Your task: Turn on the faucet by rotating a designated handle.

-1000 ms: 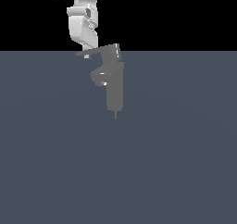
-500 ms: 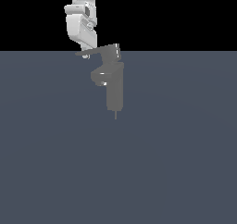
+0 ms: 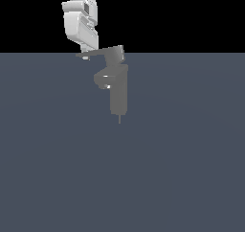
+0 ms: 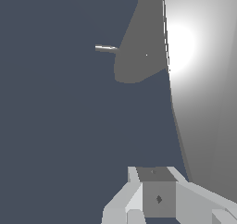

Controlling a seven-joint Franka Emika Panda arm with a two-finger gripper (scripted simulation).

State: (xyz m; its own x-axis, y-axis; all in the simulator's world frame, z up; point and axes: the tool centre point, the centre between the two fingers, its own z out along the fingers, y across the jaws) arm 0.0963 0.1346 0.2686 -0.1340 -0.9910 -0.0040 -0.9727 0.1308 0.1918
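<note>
You have a broad, flat slate-blue desk [image 3: 182,168] stretching wide around the tool [image 3: 85,56]. The matte grey faucet [image 3: 118,94] stands upright just below and beside the tool, its thin flat handle [image 3: 98,53] reaching to the tool's tip, seemingly touching. You cannot tell whether the tool's fingers are apart or together.

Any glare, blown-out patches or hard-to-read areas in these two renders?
Wrist view: a bright white hotspot washes out the broad grey surface of the handle, which fills much of that picture; the gripper shows only in part at the edge, so its jaws cannot be read. Exterior view: flat, even light, no glare; the grey faucet has low contrast against the dark floor, and the upper background is plain black.
</note>
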